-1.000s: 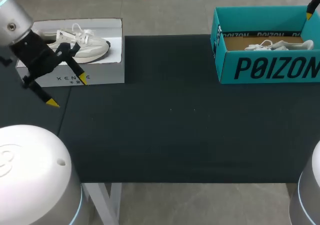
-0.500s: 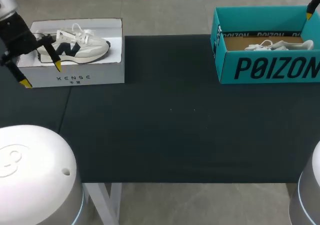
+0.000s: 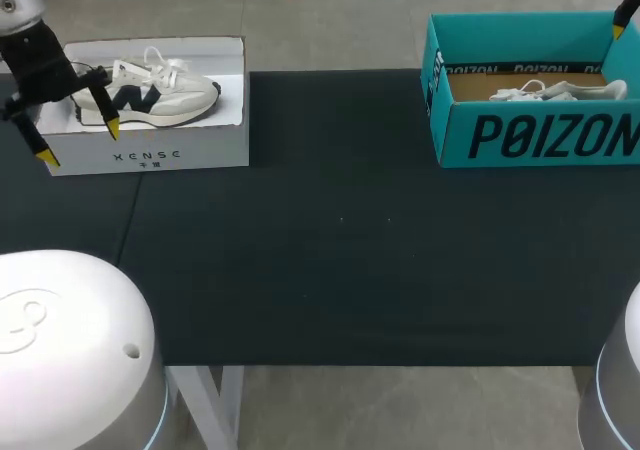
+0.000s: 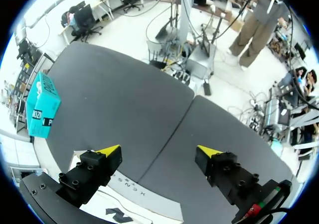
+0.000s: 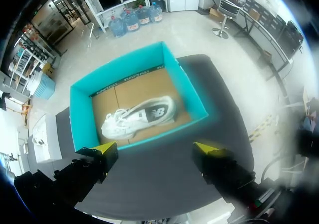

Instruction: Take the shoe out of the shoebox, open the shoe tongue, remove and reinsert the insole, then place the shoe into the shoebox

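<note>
A teal shoebox (image 3: 540, 135) stands open at the table's far right, with a white sneaker (image 3: 560, 91) standing upright inside. In the right wrist view my right gripper (image 5: 154, 148) hangs open above the near wall of the shoebox (image 5: 79, 119), and the sneaker (image 5: 138, 116) lies ahead of its fingers. The head view shows only one dark finger (image 3: 626, 10) of it at the far right edge. My left gripper (image 3: 78, 142) stands open over the left end of a white box (image 3: 190, 150), empty. In the left wrist view this gripper (image 4: 158, 151) is open above the white box's edge.
The white box at the far left holds a second, grey-and-white sneaker (image 3: 155, 92) with a dark logo. The black tabletop (image 3: 340, 250) lies bare between the two boxes. From the left wrist the teal shoebox (image 4: 42, 104) shows far off at the table's other end.
My left gripper has swung back and to the left, from in front of the white box to its left end. The right gripper and both boxes have stayed put.
</note>
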Robot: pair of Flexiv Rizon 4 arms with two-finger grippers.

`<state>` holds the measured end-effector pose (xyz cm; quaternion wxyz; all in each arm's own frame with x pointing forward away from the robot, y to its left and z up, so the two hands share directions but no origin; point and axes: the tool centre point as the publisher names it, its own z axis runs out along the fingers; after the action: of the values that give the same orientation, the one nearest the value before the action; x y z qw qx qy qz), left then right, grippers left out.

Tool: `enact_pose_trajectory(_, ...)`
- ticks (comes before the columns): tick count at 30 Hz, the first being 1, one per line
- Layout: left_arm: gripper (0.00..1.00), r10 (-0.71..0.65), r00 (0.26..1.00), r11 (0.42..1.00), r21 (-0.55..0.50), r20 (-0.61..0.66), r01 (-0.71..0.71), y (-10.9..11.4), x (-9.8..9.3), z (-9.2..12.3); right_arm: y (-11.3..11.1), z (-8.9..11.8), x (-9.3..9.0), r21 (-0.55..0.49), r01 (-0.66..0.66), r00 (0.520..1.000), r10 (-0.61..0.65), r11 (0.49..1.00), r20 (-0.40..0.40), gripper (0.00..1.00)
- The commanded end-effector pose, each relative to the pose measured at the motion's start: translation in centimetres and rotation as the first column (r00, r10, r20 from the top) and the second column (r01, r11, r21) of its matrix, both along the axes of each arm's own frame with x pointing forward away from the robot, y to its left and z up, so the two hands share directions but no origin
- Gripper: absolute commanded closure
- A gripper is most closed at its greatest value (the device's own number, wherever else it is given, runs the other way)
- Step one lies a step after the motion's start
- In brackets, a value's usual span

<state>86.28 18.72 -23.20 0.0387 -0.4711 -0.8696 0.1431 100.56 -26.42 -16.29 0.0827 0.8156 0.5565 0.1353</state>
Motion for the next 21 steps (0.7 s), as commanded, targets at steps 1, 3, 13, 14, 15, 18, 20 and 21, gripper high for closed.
enact_pose_trajectory(1,0.0,-0.001,1.0,1.0,0.002,0.0,0.001,0.1,0.0,0.0,0.0,0.0,-0.1,0.0,0.001,1.0,-0.001,1.0,0.002,0.0)
enact_pose_trajectory(3,0.0,-0.001,1.0,1.0,0.002,0.0,0.001,0.1,0.0,0.0,0.0,0.0,-0.1,0.0,0.001,1.0,-0.001,1.0,0.002,0.0)
enact_pose_trajectory(13,0.0,-0.069,0.992,0.994,0.096,0.109,0.059,1.8,1.8,1.5,0.0,0.0,-0.1,0.0,0.001,1.0,-0.001,1.0,0.002,0.0)
enact_pose_trajectory(14,0.0,-0.096,0.987,0.99,0.112,0.132,0.081,2.3,2.3,1.7,0.0,0.0,-0.1,0.0,0.001,1.0,-0.001,1.0,0.002,0.0)
enact_pose_trajectory(15,0.0,-0.124,0.981,0.983,0.157,0.15,0.1,2.9,3.0,1.8,0.0,0.0,-0.1,0.0,0.001,1.0,-0.001,1.0,0.002,0.0)
enact_pose_trajectory(18,0.0,-0.211,0.96,0.961,0.217,0.182,0.171,5.0,5.6,1.6,0.0,0.0,-0.1,0.0,0.001,1.0,-0.001,1.0,0.002,0.0)
enact_pose_trajectory(20,0.0,-0.273,0.94,0.947,0.228,0.203,0.226,6.6,7.3,1.4,0.0,0.0,-0.1,0.0,0.001,1.0,-0.001,1.0,0.002,0.0)
enact_pose_trajectory(21,0.0,-0.304,0.928,0.933,0.263,0.216,0.244,7.2,8.0,1.3,0.0,0.0,-0.1,0.0,0.001,1.0,-0.001,1.0,0.002,0.0)
